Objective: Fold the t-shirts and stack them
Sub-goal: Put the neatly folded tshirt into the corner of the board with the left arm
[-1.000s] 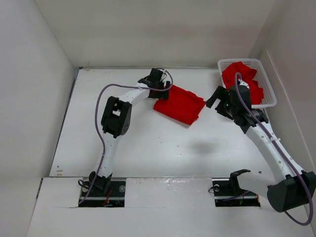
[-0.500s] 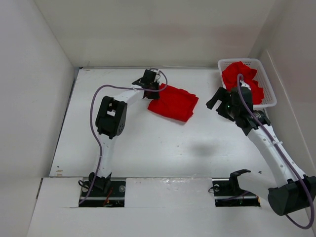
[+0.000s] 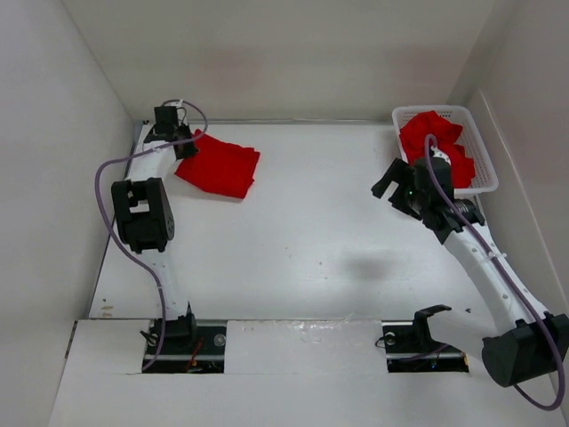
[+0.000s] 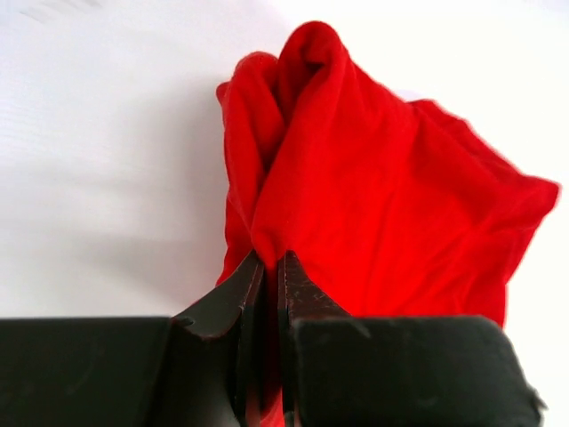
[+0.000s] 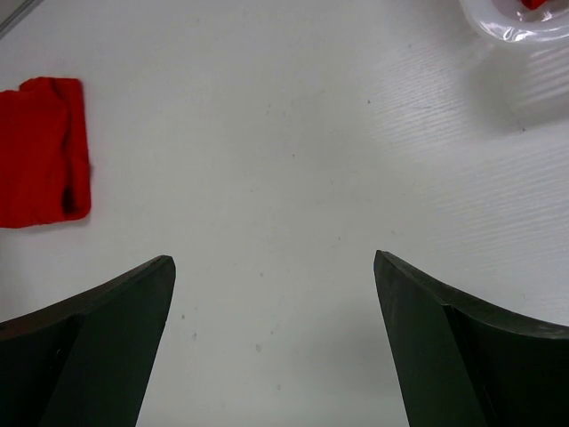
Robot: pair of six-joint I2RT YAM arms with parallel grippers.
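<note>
At the far left of the worktop [image 3: 293, 258], our left jaws pinch shut on a bunched edge of the folded t-shirt [image 3: 220, 166]; a pull may undo its folds. At right, our right jaws stand wide above the worktop, near the basket [image 3: 483, 160] of loose t-shirts [image 3: 425, 133], which could snag the mesh.

The folded t-shirt [image 3: 218, 165] is plain bright red with no print. The heaped t-shirts [image 3: 428, 135] are the same solid red against the white mesh of the basket [image 3: 484, 165]. The table [image 3: 302, 249] is white and faintly lined. The left arm [image 3: 142, 218] and right arm [image 3: 484, 258] are white with black joints and dull purple cables. The left gripper [image 4: 269, 267] and right gripper [image 5: 271, 267] are matt black.
</note>
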